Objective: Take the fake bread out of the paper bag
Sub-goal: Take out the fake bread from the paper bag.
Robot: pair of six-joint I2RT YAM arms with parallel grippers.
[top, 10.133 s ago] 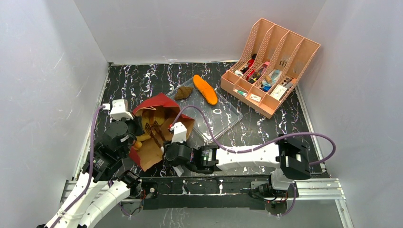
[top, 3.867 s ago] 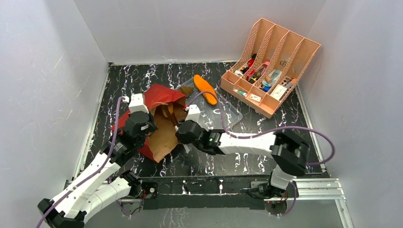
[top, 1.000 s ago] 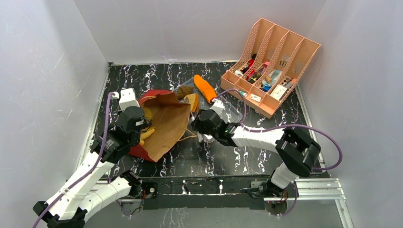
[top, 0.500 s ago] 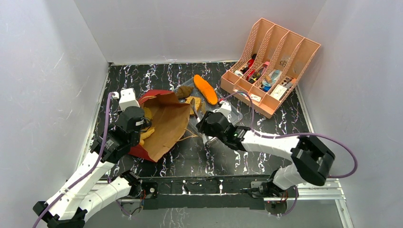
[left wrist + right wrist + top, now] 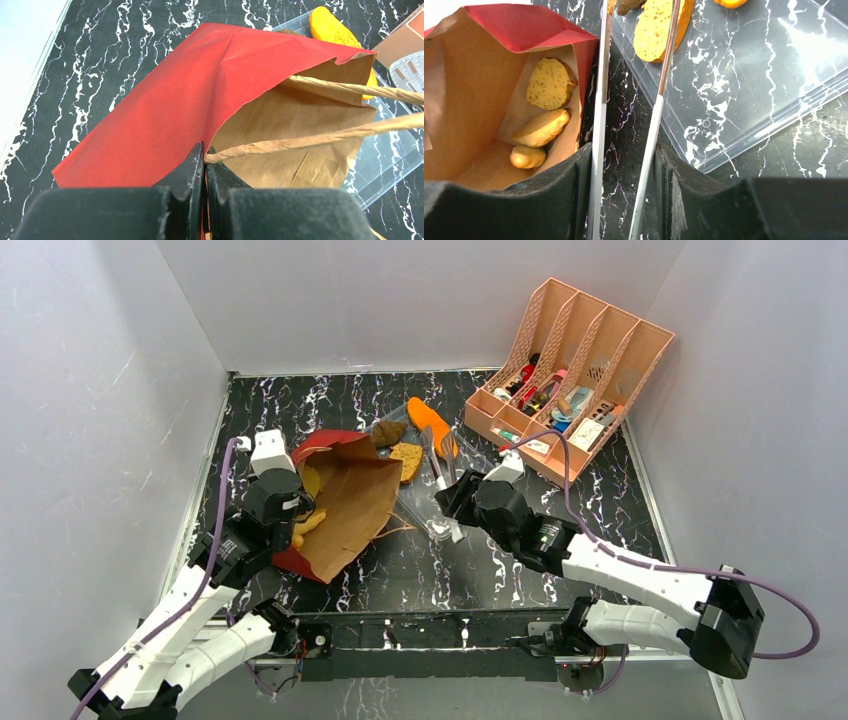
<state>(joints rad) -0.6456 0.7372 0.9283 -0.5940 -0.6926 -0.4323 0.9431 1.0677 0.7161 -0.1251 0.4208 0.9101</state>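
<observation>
Where nearest the arms, clamped flat in left gripper (image 5: pixel 205 150), no gap between jaws: rim of paper bag (image 5: pixel 165 100) at root of twisted handle (image 5: pixel 310 142). Glossy red outside, brown kraft inside, tipped over on black marbled table (image 5: pixel 500 570) just beside clear tray (image 5: pixel 764 85). Deep inside, fake bread (image 5: pixel 542 127): speckled flat tan round, golden oblong piece, small golden lump. Squeezed half-wide in right gripper (image 5: pixel 623 160): tongs (image 5: pixel 655 125), arms apart, tips past tan slice (image 5: pixel 649 30) on tray. Beyond, same tray, dark brown lump (image 5: pixel 388 434) and orange loaf (image 5: pixel 428 420). Farthest, pink organizer (image 5: pixel 570 370)
</observation>
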